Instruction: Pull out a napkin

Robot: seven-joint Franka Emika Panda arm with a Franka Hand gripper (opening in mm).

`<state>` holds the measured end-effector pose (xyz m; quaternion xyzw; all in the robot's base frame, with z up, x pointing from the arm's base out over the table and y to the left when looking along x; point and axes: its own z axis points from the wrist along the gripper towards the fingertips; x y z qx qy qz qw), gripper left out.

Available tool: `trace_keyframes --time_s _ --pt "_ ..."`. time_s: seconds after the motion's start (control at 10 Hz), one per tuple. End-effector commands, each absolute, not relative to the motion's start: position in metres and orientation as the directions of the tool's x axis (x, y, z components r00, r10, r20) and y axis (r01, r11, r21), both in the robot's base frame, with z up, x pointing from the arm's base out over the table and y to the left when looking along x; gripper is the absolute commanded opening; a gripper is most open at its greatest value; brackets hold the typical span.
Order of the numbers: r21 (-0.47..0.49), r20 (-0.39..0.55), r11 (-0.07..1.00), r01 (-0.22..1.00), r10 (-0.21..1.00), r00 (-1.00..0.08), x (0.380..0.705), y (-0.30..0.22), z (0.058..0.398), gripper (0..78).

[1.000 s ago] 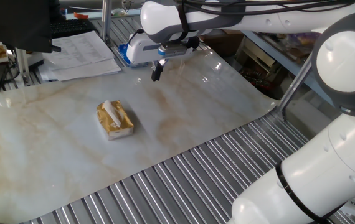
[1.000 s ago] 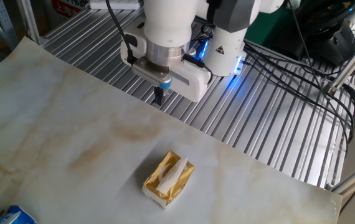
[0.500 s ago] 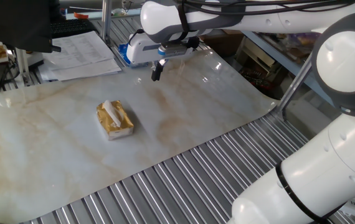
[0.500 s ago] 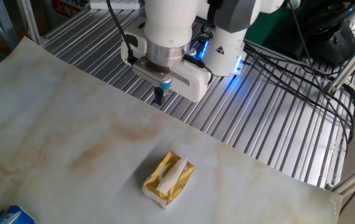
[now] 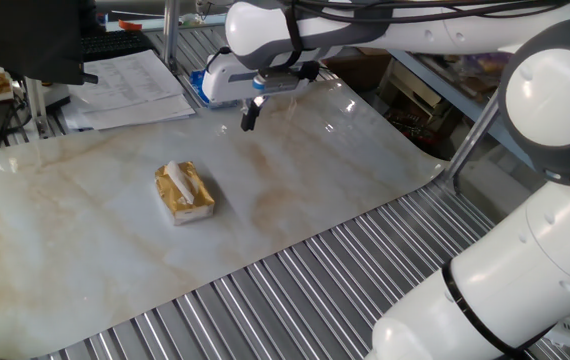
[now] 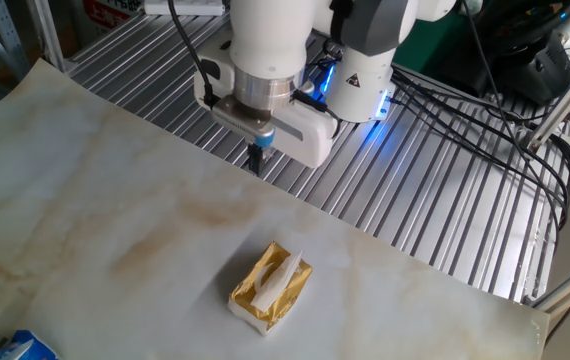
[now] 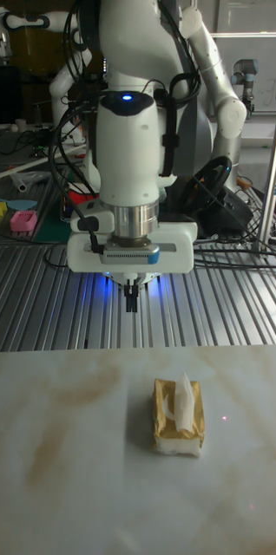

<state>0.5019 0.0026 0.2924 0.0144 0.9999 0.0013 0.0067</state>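
A white napkin (image 5: pixel 177 178) (image 6: pixel 278 278) (image 7: pixel 186 398) sticks up out of the slot on top of a yellow-orange tissue pack (image 5: pixel 184 193) (image 6: pixel 270 288) (image 7: pixel 178 415) that lies on the marbled sheet. My gripper (image 5: pixel 249 115) (image 6: pixel 256 159) (image 7: pixel 131 299) hangs in the air above the sheet's far side, well apart from the pack. Its two dark fingers are pressed together with nothing between them. It does not touch the napkin.
Printed white paper sheets (image 5: pixel 130 88) lie at the back left beside a dark monitor. A blue and white packet (image 5: pixel 203 82) (image 6: pixel 23 347) sits at the sheet's edge. Ribbed metal table (image 5: pixel 295 290) surrounds the sheet. Cables (image 6: pixel 485 130) and the lit arm base (image 6: pixel 360 75) stand behind.
The gripper has shifted very slightly; the pack and napkin have not moved.
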Motion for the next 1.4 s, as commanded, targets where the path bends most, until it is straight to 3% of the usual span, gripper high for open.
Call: trace_keyframes --time_s 0.1,1.4 --pt "0.005 -0.031 0.999 0.037 0.038 -0.999 0.508 0.009 0.283 0.0" --pt "0.047 -0.090 0.989 0.141 0.145 -0.985 0.505 0.061 0.226 0.0"
